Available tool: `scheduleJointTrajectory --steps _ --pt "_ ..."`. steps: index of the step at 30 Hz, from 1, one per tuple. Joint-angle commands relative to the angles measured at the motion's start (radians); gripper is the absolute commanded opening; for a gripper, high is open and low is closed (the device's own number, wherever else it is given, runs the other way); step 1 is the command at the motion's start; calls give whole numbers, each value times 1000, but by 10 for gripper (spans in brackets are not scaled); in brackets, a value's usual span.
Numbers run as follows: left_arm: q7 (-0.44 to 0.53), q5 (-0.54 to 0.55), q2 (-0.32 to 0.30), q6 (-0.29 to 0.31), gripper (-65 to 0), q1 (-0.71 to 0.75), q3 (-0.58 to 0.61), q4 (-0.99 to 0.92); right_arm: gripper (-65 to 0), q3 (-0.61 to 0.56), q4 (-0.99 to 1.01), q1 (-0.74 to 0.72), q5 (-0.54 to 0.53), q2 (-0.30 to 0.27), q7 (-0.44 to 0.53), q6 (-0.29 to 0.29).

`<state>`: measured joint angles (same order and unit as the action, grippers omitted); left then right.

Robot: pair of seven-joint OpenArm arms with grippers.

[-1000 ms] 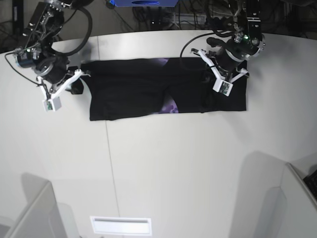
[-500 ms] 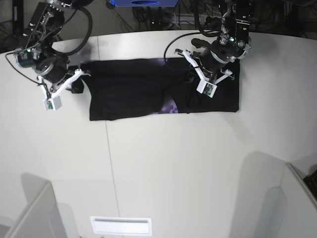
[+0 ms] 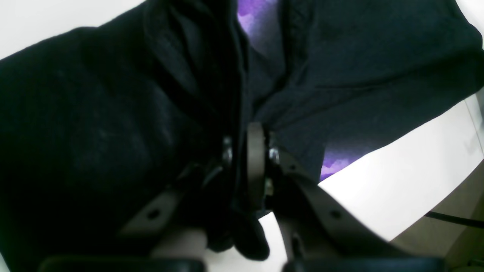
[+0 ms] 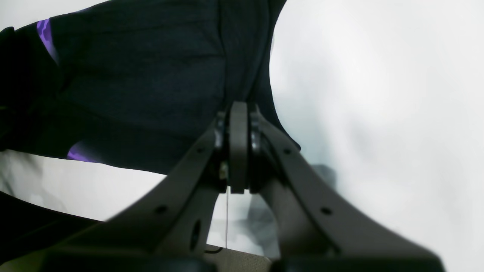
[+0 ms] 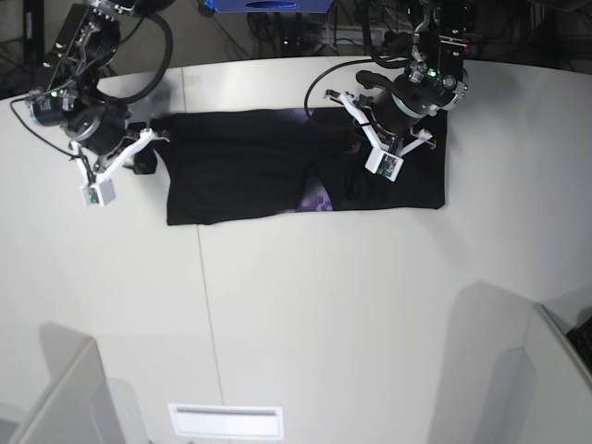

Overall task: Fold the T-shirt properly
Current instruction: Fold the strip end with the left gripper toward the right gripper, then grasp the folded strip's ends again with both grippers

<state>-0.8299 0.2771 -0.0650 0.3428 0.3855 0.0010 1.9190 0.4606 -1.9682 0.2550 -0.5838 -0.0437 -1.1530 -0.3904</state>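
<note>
While the wide white bench [image 5: 305,314] spreads smooth and matte under me, with a thin seam running down it and a tangle of dark cables and a blue box [image 5: 268,6] crowding the room beyond its far curved edge, the T-shirt [image 5: 240,171] lies across its far half as a long black band of soft, dull cloth. Small patches of purple print show at the middle of that band, where the folds meet. My left hand [image 3: 245,166] is closed tight on a bunched ridge of this cloth near the shirt's middle, the fabric pinched between the grey fingers and hanging in a dark lump below them. My right hand [image 4: 238,151] is closed as well, at the shirt's outer end, the black hem [image 4: 245,56] running up just beyond the fingertips; whether any cloth is caught between them I cannot tell. Both wrist views are blurred up close, and the arms cover parts of the shirt from above.
</note>
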Motion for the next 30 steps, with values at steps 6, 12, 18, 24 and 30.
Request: scheduleJointTrajectory --steps 6,12,18,24,30 --pt "19 14 0 6 -369 -1 1 15 -650 4 -13 -9 -15 -8 17 -2" --pt "19 15 0 6 -165 -23 47 6 -650 4 -13 -10 -15 -8 17 -2" --pt "19 15 8 6 -155 -70 196 -77 -650 2 -13 -12 -17 -5 12 -2" --pt "19 15 32 6 -158 -75 207 -31 -650 8 -13 -9 -20 -9 12 -2" --pt "19 15 31 11 -405 -16 -43 64 -650 11 -16 -12 -21 -11 8 -2"
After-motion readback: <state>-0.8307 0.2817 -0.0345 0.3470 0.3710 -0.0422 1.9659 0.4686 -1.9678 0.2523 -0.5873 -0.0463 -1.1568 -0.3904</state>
